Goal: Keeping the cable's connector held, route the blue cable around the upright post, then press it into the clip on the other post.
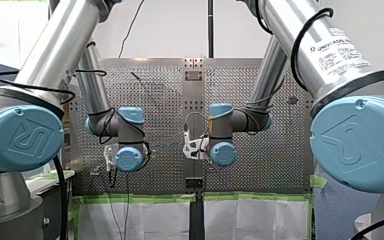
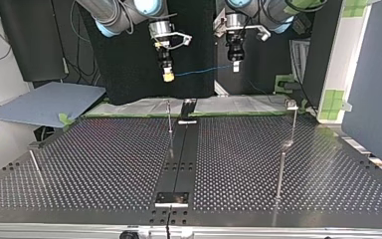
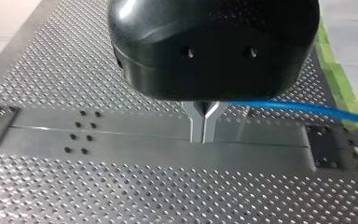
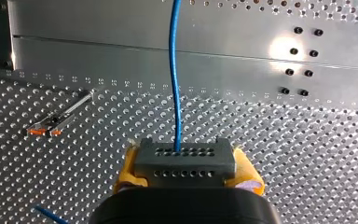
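Taut blue cable (image 4: 173,70) leaves the grey connector (image 4: 185,163).

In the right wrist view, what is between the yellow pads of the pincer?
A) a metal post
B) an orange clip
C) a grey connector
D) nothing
C: the right pincer is shut on the connector, and the cable runs out of its holes.

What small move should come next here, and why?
Probably lower both arms together. The jaws of my right arm are shut on the connector, those of my left arm on the cable, which runs taut between them, above the post. It must reach post height before it can wrap around.
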Available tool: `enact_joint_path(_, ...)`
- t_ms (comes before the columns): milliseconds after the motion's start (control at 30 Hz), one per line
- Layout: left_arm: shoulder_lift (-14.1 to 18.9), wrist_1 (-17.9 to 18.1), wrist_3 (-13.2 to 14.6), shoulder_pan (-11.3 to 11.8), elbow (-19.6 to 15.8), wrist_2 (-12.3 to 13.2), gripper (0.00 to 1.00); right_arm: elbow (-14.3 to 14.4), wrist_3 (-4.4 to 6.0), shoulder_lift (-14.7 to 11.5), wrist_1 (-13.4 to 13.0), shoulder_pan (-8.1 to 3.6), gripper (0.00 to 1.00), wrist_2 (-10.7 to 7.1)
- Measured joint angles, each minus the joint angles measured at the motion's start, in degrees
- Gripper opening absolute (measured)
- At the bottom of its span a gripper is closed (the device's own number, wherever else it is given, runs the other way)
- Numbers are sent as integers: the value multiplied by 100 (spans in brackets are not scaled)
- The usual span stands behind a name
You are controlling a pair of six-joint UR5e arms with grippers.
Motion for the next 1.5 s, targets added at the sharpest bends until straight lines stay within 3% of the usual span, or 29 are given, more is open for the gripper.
enact_joint_path(233, -415, -17, -5, 36, -3, 5, 0, -42, -22, 360, 306, 5, 0, 103)
enact_joint_path(533, -663, -18, -5, 38, -3, 5, 0, -45, -24, 882, 373, 6, 0, 110)
enact_joint_path(1500, -668, -18, -5, 38, -3, 5, 0, -45, -24, 940, 374, 6, 0, 110)
